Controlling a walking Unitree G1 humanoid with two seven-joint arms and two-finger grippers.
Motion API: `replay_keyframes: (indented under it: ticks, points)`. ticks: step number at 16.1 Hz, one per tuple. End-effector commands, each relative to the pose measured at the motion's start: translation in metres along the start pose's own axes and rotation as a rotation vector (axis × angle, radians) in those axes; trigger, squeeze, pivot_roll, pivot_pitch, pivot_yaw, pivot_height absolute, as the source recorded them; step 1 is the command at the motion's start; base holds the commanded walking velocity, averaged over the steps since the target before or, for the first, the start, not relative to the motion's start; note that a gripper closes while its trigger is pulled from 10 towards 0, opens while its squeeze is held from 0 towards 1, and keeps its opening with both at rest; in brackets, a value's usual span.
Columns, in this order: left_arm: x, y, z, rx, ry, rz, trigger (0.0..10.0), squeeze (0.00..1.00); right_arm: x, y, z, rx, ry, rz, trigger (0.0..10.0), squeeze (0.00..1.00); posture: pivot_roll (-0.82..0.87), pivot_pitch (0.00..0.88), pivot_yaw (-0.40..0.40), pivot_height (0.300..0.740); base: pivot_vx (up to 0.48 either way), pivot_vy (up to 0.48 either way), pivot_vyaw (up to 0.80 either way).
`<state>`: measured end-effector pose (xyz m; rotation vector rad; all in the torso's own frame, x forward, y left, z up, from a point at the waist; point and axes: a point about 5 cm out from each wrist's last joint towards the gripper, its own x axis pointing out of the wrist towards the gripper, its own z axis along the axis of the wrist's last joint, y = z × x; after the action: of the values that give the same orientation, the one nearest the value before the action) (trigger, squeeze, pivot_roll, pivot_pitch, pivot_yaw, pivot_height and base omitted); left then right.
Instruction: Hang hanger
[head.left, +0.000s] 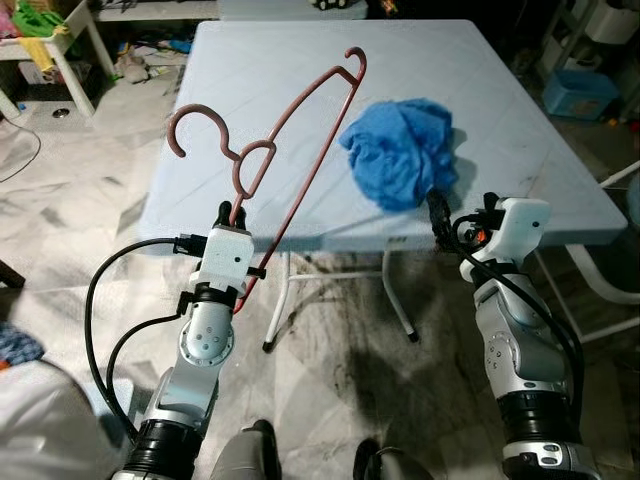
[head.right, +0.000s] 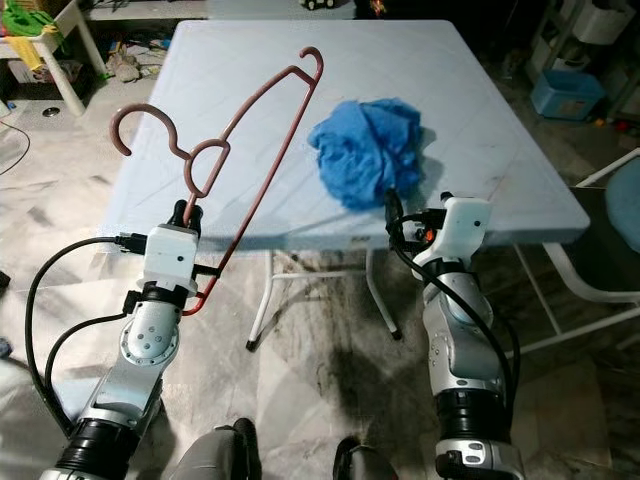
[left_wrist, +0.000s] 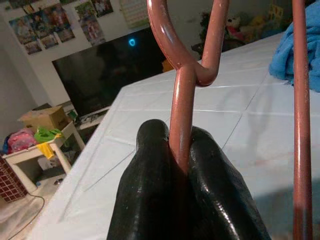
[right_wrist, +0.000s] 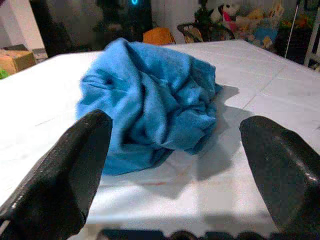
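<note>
left gripper (left_wrist: 181, 165): clamped tight on the neck of the pink hanger (head.left: 300, 130), which rises above it over the table (head.left: 520, 120) edge. right gripper (right_wrist: 172, 165): fingers spread wide, blue cloth (right_wrist: 150, 100) directly ahead between them. advice: keep the hanger steady and upright, leave the cloth alone.

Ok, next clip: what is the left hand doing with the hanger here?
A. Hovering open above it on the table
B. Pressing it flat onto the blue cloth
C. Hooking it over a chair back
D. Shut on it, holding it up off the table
D: the left hand is shut on the hanger, holding it above the table, beside the blue cloth.
</note>
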<state>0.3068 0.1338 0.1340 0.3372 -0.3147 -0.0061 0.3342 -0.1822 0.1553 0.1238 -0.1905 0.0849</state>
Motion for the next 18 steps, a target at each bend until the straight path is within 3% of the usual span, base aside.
replay_keyframes:
  ticks: [1,10,12,13,15,18]
  points:
    - [-0.002,-0.003,-0.001,-0.003,0.002,-0.003,10.0,0.0,0.001,-0.003,0.002,0.001,0.001,-0.011,10.0,0.0,0.03,0.11,-0.017,0.74,-0.274,0.0,0.0]
    - [-0.001,-0.01,-0.003,-0.014,0.008,-0.031,10.0,0.0,-0.005,-0.014,-0.009,-0.032,0.074,-0.069,10.0,0.0,0.0,0.116,-0.016,0.74,-0.271,0.0,0.0]
    - [-0.001,-0.014,-0.006,-0.025,0.023,-0.049,10.0,0.0,-0.007,-0.015,-0.012,-0.097,0.077,-0.057,10.0,0.0,-0.01,0.12,-0.015,0.74,-0.122,0.0,0.0]
    - [-0.003,-0.018,-0.01,-0.028,0.04,-0.068,10.0,0.0,-0.009,-0.012,-0.016,-0.065,0.098,-0.026,10.0,0.0,-0.02,0.121,-0.012,0.74,0.0,0.0,0.0]
    - [-0.009,-0.029,-0.022,-0.101,0.125,-0.147,10.0,0.0,-0.016,-0.006,-0.021,-0.137,0.148,-0.008,10.0,0.0,-0.04,0.127,-0.001,0.74,0.0,0.0,0.0]
    - [-0.017,-0.042,-0.03,-0.157,0.158,-0.275,10.0,0.0,-0.028,-0.008,-0.024,-0.09,0.138,-0.014,10.0,0.0,-0.07,0.135,0.023,0.74,0.0,0.0,0.0]
